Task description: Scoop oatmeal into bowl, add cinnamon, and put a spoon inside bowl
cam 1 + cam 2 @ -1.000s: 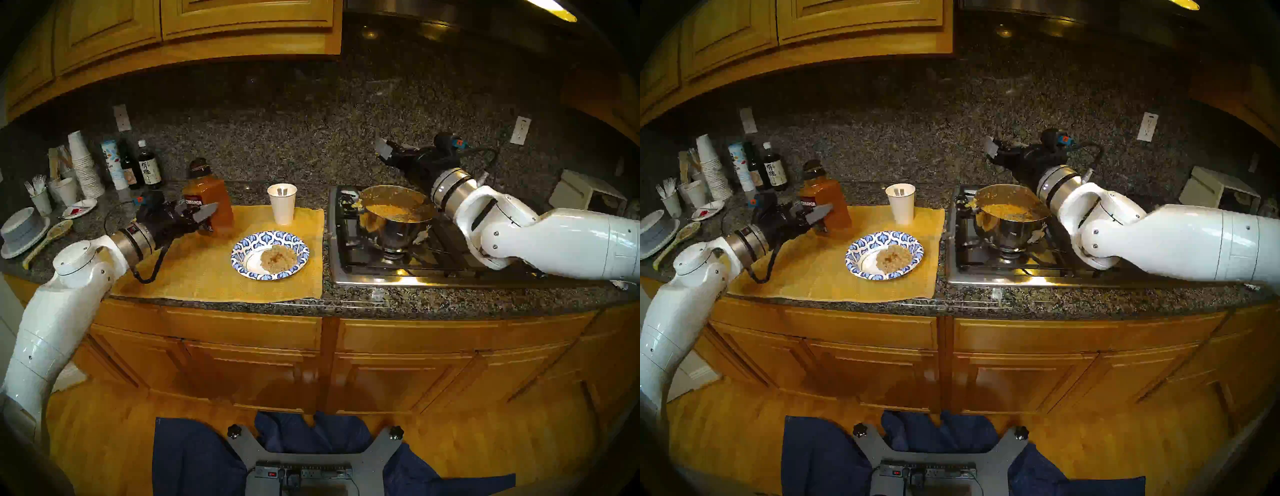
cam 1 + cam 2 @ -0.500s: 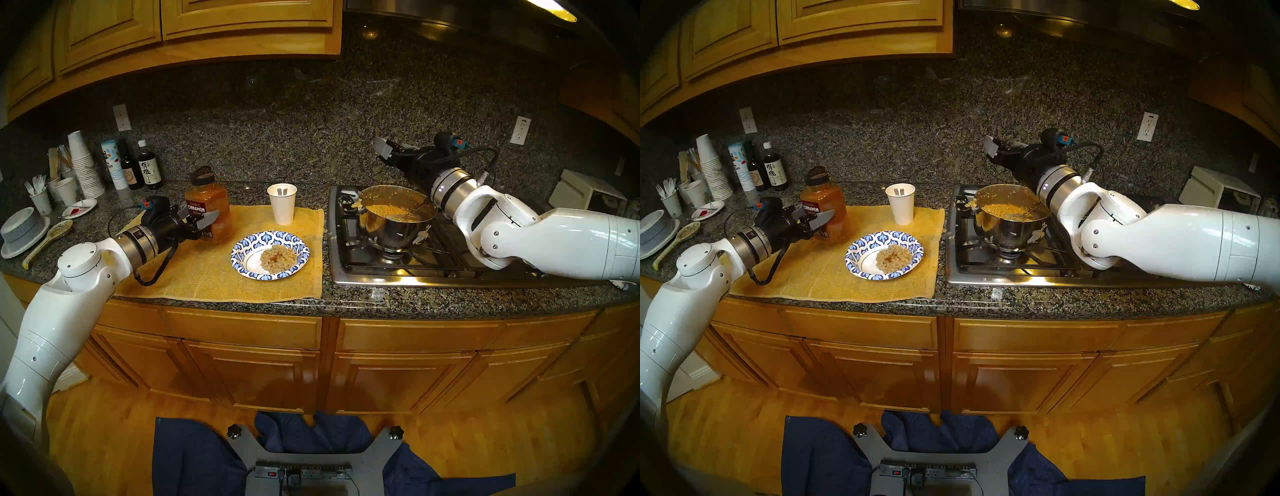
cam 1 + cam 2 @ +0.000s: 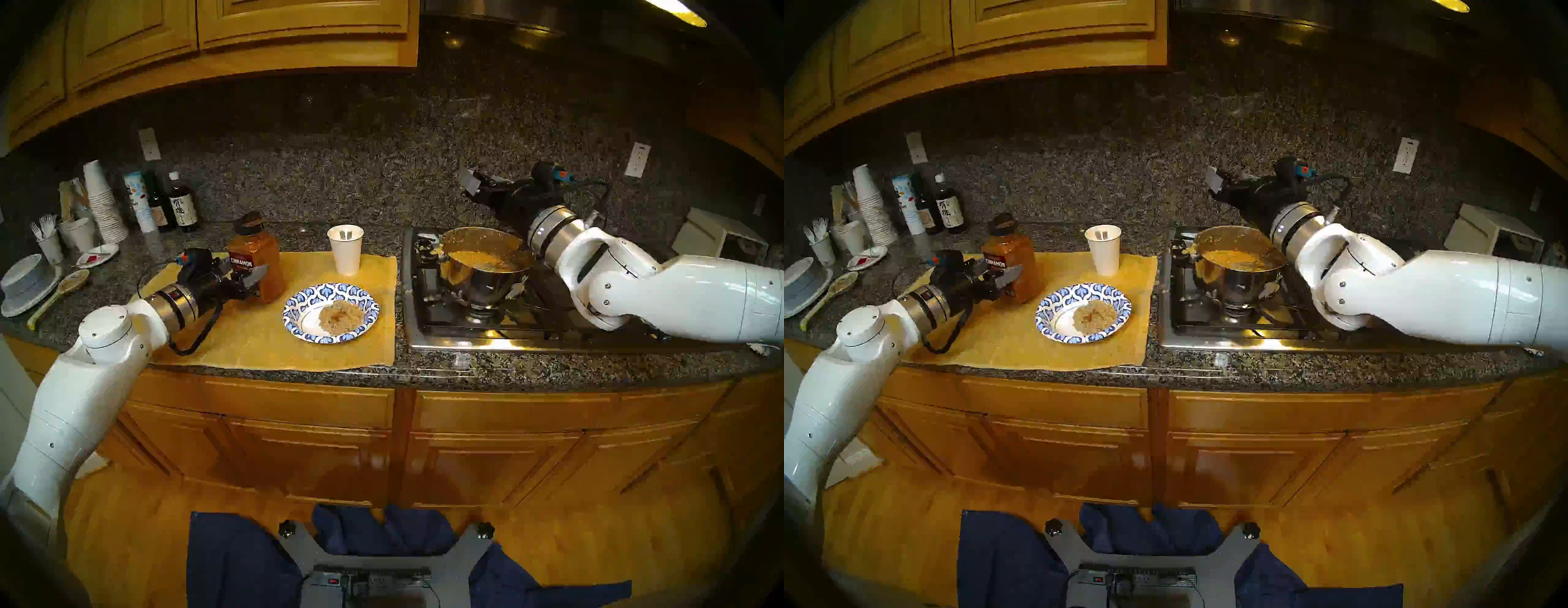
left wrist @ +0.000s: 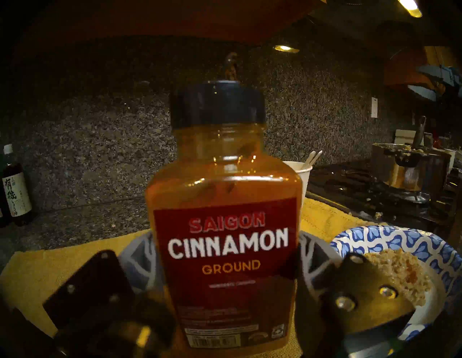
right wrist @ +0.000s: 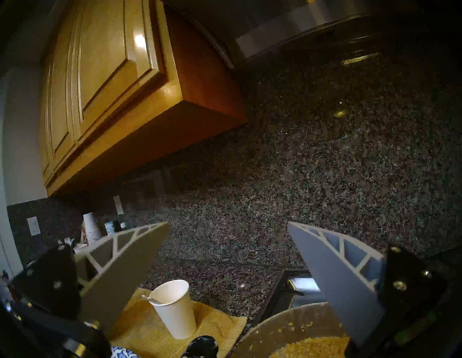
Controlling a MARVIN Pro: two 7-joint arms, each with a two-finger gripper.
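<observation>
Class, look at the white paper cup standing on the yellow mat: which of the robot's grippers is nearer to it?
Left. The left gripper, holding the cinnamon, is left of the paper cup on the yellow mat. The right gripper hangs open, farther right, above the pot.

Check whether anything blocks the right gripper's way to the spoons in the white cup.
Nothing visible does. The right gripper hangs open above the pot, and the cup with the spoons stands clear on the yellow mat. The cinnamon bottle in the left gripper is off to the side.
</observation>
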